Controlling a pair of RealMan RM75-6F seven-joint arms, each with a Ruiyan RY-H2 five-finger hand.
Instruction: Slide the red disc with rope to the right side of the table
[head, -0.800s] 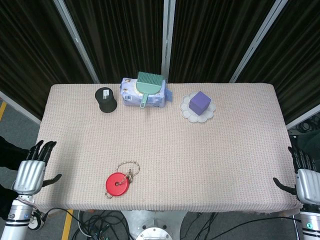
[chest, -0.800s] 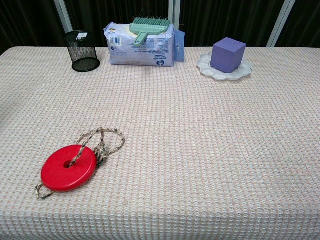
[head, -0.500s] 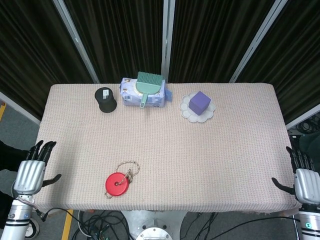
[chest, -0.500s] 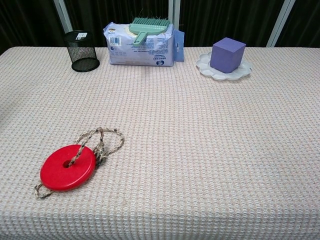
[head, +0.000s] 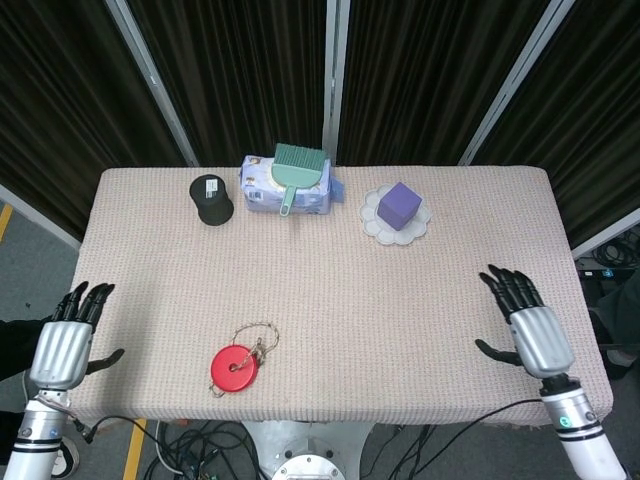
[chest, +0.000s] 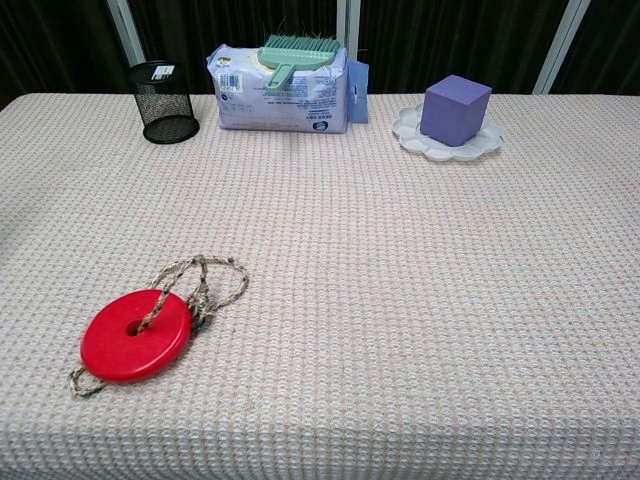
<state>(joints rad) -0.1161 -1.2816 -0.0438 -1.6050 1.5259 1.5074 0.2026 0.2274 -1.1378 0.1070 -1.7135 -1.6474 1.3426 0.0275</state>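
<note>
A flat red disc lies near the table's front edge, left of centre, with a tan rope threaded through its hole and looped beside it. My right hand hovers over the table's right front part, fingers spread and empty, far from the disc. Off the table's left edge, my left hand stays open with nothing in it. Neither hand shows in the chest view.
Along the back stand a black mesh cup, a wipes pack with a green brush on it, and a purple cube on a white plate. The table carries a woven cloth.
My right hand has moved from off the table's right edge inward over the right front of the table. The disc, rope and left hand have not moved.
</note>
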